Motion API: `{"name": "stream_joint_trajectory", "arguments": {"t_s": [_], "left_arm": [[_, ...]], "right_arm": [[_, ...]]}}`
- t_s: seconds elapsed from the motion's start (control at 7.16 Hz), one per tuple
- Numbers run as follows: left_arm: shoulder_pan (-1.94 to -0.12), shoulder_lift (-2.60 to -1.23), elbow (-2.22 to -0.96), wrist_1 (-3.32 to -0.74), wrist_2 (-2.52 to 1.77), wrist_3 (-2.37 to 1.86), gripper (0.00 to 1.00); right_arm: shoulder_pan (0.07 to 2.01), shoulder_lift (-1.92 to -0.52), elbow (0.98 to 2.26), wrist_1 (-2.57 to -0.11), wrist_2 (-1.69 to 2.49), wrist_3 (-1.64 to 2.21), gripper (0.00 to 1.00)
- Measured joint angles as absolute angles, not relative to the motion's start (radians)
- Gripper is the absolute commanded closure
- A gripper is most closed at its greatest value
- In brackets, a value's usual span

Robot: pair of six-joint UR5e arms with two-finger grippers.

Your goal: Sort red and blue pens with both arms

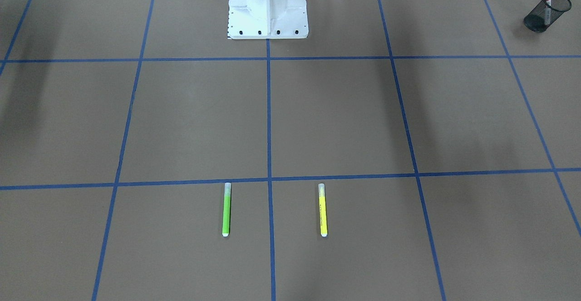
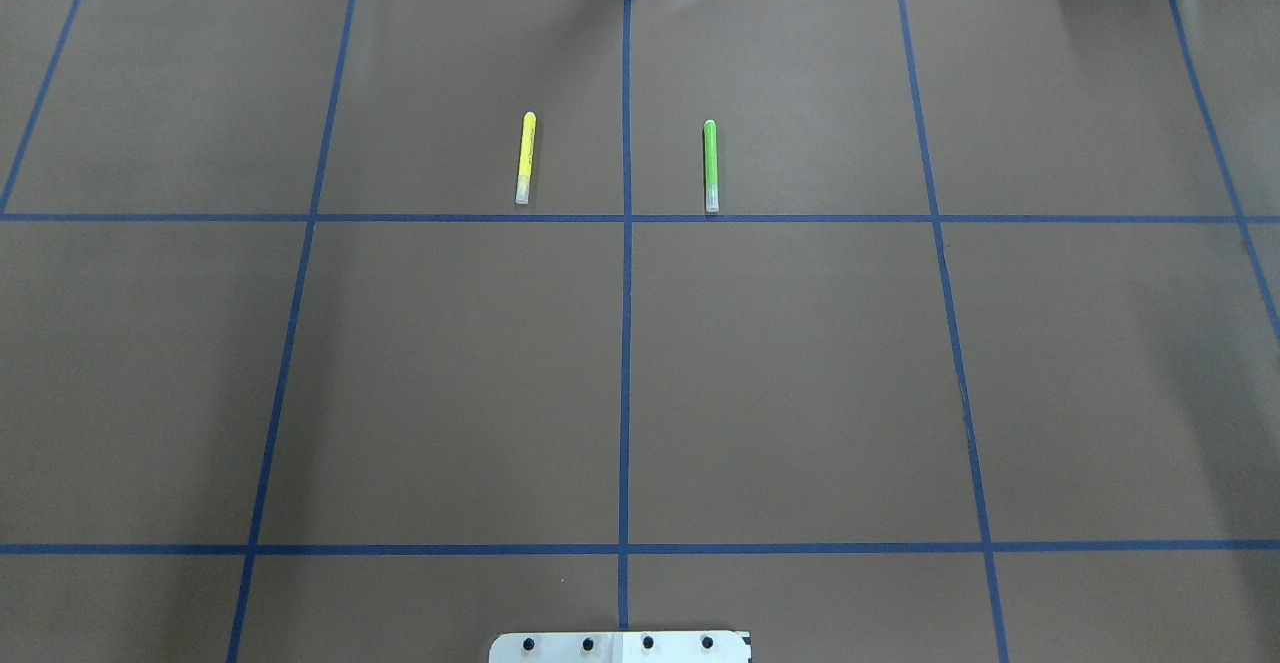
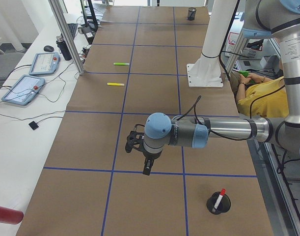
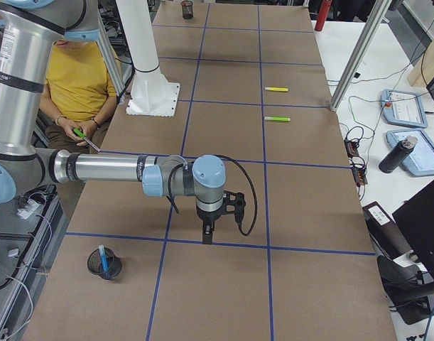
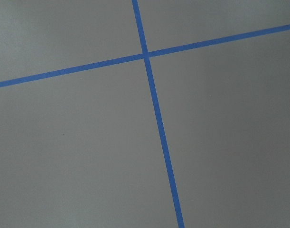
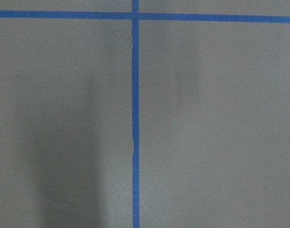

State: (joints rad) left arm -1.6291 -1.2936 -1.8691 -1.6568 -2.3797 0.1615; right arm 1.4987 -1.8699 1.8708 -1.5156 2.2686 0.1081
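The red pen (image 1: 548,5) stands in a black mesh cup (image 1: 540,18) at the table's corner on my left side; the exterior left view also has this red pen (image 3: 219,199) in its cup (image 3: 218,206). The blue pen (image 4: 103,259) stands in another mesh cup (image 4: 105,266) on my right side. My left gripper (image 3: 146,170) hangs above the brown table near a blue tape line, apart from the cup. My right gripper (image 4: 207,235) hangs likewise above a tape line. Both show only in the side views, so I cannot tell whether they are open or shut.
A green marker (image 2: 711,165) and a yellow marker (image 2: 525,158) lie side by side at the far middle of the table. The white pedestal base (image 1: 268,8) stands at the robot's edge. A seated person in a yellow shirt (image 4: 74,74) is beside the table.
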Motion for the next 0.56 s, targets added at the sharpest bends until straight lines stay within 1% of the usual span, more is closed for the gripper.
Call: {"name": "stream_joint_trajectory", "arguments": {"t_s": [0.56], "left_arm": [[-1.629,-1.293,-1.868,-1.657,-2.378,0.162,0.0]], "right_arm": [[1.499,-1.87,1.87,-1.516,2.275,0.112,0.0]]}}
